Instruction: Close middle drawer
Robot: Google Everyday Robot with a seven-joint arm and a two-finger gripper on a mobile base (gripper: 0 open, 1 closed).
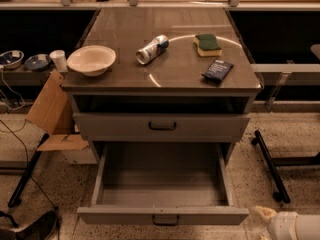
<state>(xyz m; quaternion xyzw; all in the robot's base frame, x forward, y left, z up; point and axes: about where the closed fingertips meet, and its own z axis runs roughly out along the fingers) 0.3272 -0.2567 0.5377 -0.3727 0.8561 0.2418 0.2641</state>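
The drawer (162, 184) is pulled far out at the bottom of the grey cabinet. Its deep grey tray is empty. Its low front panel (110, 216) carries a small dark bar handle (165, 220) at centre. A taller drawer front (100, 126) with the same kind of handle sits shut above it. My gripper (263, 216) is at the bottom right corner, just right of the open drawer's front right corner and apart from it. Only its cream tip and a piece of the white arm (295, 227) show.
On the cabinet top (175, 69) lie a beige bowl (91, 60), a tipped can (152, 49), a green sponge (208, 44) and a dark packet (217, 70). A cardboard box (50, 116) leans at the left. A black wheeled leg (269, 166) lies at the right.
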